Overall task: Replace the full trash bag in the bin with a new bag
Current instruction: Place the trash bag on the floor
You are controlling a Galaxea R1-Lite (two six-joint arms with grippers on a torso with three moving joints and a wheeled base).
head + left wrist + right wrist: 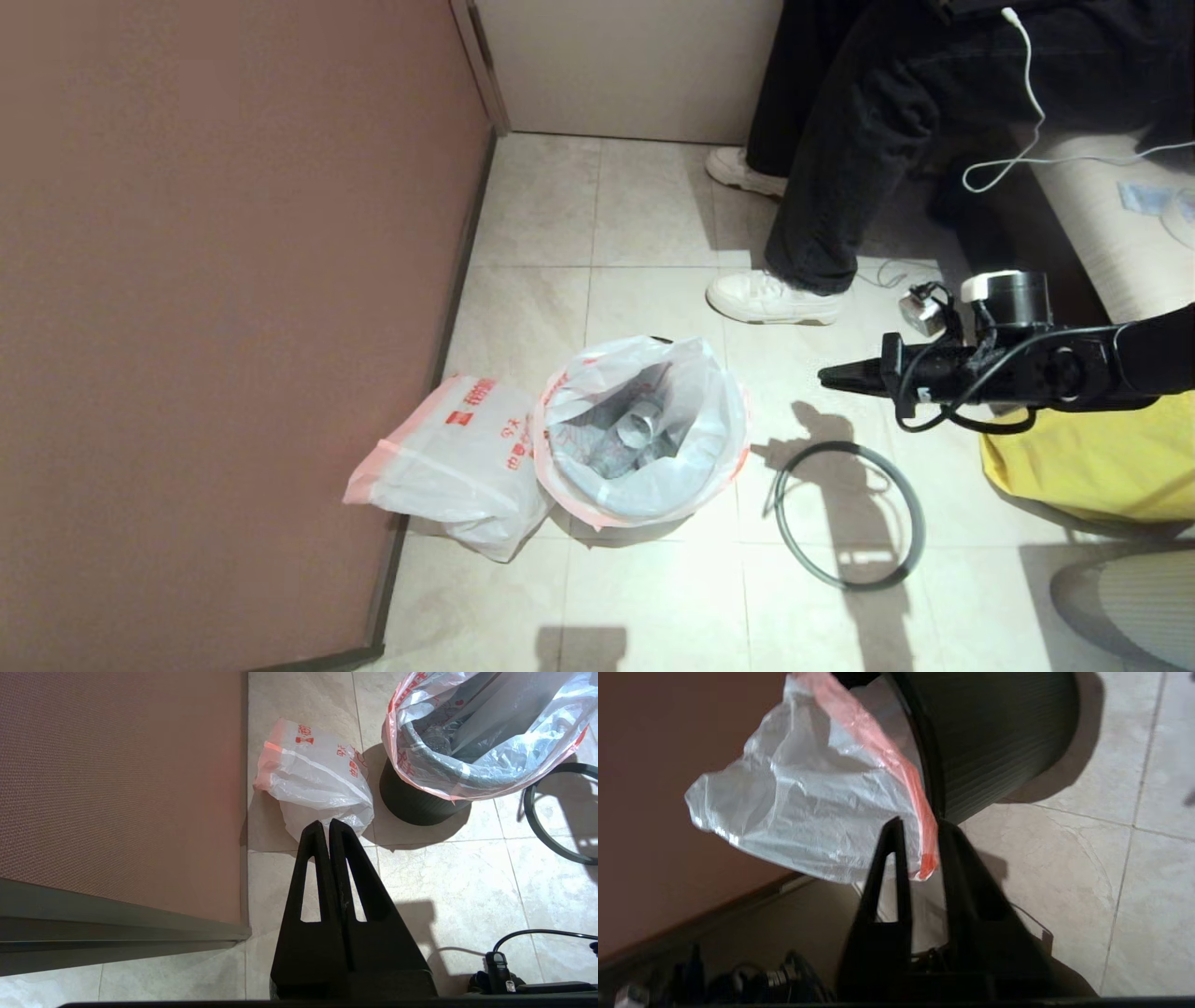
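Note:
The full trash bag [644,439] sits in the black bin [416,802], bottle shapes showing inside, its pink-banded rim draped over the outside [808,802]. The smooth new bag [457,457] lies on the floor against the bin's left side, by the wall. The grey hoop [920,527] lies flat on the tiles right of the bin. My right gripper [826,375] hovers right of the bin, open; in the right wrist view the bag's pink band hangs in line with the gap of the gripper [920,823], not pinched. My left gripper [329,822] is shut and empty, well away from the new bag [317,774].
A brown wall [233,280] runs along the left. A person's black-trousered legs and white shoes [775,299] stand behind the bin. A yellow bag [1102,457] sits under my right arm. A white cable [1027,140] trails over a bench at the right.

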